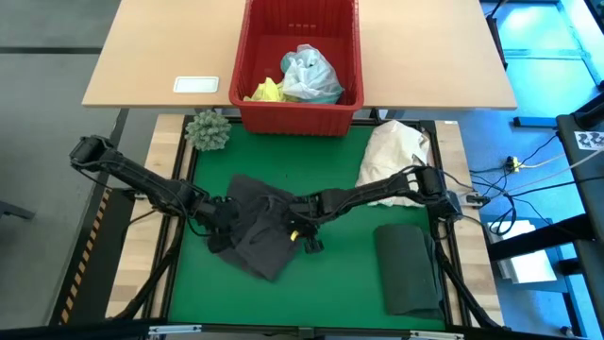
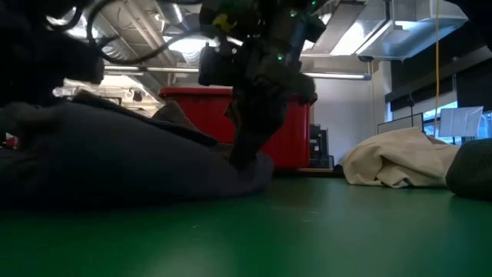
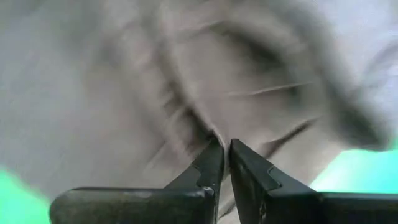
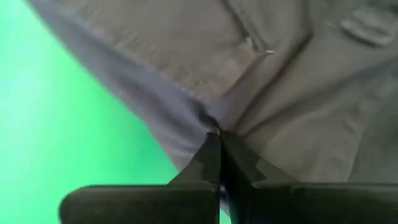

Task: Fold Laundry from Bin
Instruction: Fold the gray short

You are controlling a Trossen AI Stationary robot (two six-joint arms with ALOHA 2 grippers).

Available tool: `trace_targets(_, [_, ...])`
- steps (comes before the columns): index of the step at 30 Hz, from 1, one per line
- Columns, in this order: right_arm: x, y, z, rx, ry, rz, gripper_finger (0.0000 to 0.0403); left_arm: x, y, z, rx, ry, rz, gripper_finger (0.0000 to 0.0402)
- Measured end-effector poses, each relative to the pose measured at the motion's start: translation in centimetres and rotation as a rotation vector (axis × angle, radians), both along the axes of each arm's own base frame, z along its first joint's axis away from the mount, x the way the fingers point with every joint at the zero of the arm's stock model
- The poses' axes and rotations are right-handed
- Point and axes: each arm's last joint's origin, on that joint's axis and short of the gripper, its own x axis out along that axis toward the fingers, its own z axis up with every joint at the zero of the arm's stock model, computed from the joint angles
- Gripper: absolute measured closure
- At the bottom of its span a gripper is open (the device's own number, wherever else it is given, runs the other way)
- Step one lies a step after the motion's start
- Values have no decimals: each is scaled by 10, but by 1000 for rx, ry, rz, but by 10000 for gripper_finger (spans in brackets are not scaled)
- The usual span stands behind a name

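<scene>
A grey garment (image 1: 260, 225) lies crumpled on the green mat; in the low view it is a low mound (image 2: 115, 165). My left gripper (image 1: 225, 223) is shut on its left part, and my right gripper (image 1: 296, 230) is shut on its right edge. The red bin (image 1: 300, 66) stands at the far edge, with yellow and turquoise laundry (image 1: 307, 77) inside. A folded dark green garment (image 1: 408, 269) lies flat at the near right. My left gripper (image 3: 224, 144) pinches a raised wrinkle of the grey cloth (image 3: 208, 127) between its two fingertips, slanting down from the left. How many layers it has, I cannot tell. The garment stays on the mat. My right gripper (image 4: 216, 134) pinches the garment's right edge (image 4: 202, 115), where the cloth meets the green mat. Its fingers (image 2: 244, 154) point steeply down from above. The cloth there rests on the mat, bunched at the fingertips.
A cream-white cloth bundle (image 1: 392, 156) lies at the mat's far right, beside my right arm. A green spiky ball (image 1: 208, 130) sits at the far left corner. Bare green mat (image 1: 330, 293) shows in front of the garment. A white card (image 1: 196, 84) lies on the far table.
</scene>
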Motion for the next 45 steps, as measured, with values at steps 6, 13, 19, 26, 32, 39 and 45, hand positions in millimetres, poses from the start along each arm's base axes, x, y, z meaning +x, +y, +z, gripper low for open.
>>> trace_targets(6, [5,-34,0,-46,-21,-91,389,17,-8,15,-51,-223,-122,374])
trace_targets(13, [0,-62,5,-57,11,-143,387,21,-4,49,129,-190,-92,374])
trace_targets(19, [-3,-64,18,-64,-15,-128,387,14,2,66,239,-104,-15,374])
trace_targets(26, [-7,-58,40,-67,-80,-117,386,13,-5,63,189,-101,-90,358])
trace_targets(32, [-4,-56,46,-38,-127,-106,386,10,-9,62,211,-98,-87,302])
trace_targets(39, [-5,-22,47,12,-142,-4,386,-6,-1,45,274,97,80,267])
trace_targets(45, [-9,15,48,36,-146,113,386,-19,1,11,187,243,160,274])
